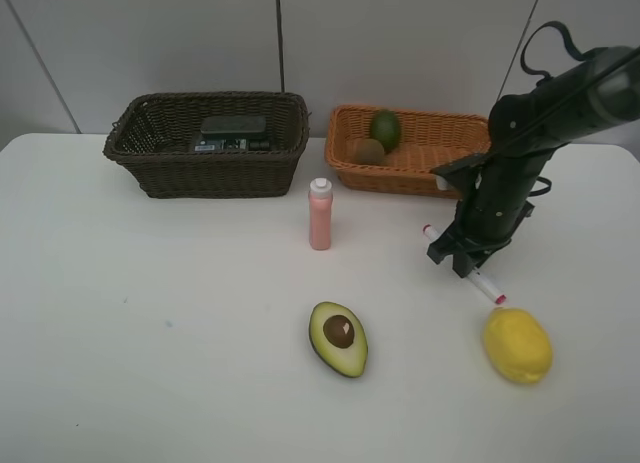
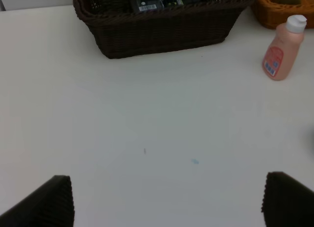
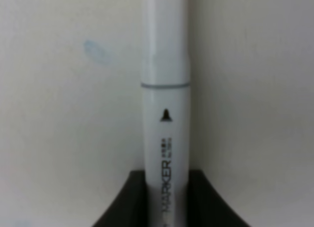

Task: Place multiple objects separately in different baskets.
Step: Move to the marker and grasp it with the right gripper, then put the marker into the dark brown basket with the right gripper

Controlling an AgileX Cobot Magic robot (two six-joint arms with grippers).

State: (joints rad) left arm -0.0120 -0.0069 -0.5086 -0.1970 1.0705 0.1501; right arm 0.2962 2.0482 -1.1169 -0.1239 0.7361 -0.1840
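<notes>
Exterior high view: white table (image 1: 150, 333), matte, with grey wall panels (image 1: 150, 43) behind it split by dark vertical seams.

- Dark brown basket (image 1: 160, 173): well to the left of the right claw (image 1: 462, 255), back by the wall. A black block (image 1: 233, 125) and a dark-green circuit board (image 1: 225, 144) lie inside.
- Orange basket (image 1: 400, 178): just behind the right claw, toward the wall. It holds a lime (image 1: 385, 129) and a kiwi (image 1: 368, 152), which touch.
- Lemon (image 1: 517, 345): near the claw, on its front-right side, on bare table.
- Avocado half (image 1: 339, 339): front-left of the claw, cut face up, pit showing.
- Pink bottle (image 1: 320, 215): left of the claw, upright, white cap, standing between the two baskets and in front of them.
- White marker (image 1: 488, 286): lying on the table under the right claw, its red-banded ends sticking out on either side.

Right claw: clamped down on the marker's barrel (image 3: 166, 114), with dark fingers on both sides of it.

Left claw (image 2: 167, 197): spread wide and holding nothing. Its two dark fingertips (image 2: 54, 202) are above bare table, with a faint bluish speck (image 2: 195, 162) on the table just ahead.

Writing:
- The marker barrel reads "MARKER" lengthwise, with a small black arrowhead above it. The finer print beside it is too small to read.
- The pink bottle's (image 2: 282, 50) label shows red and blue patches; the text is illegible.
- A white barcode sticker (image 2: 149, 7) shows inside the dark basket.
</notes>
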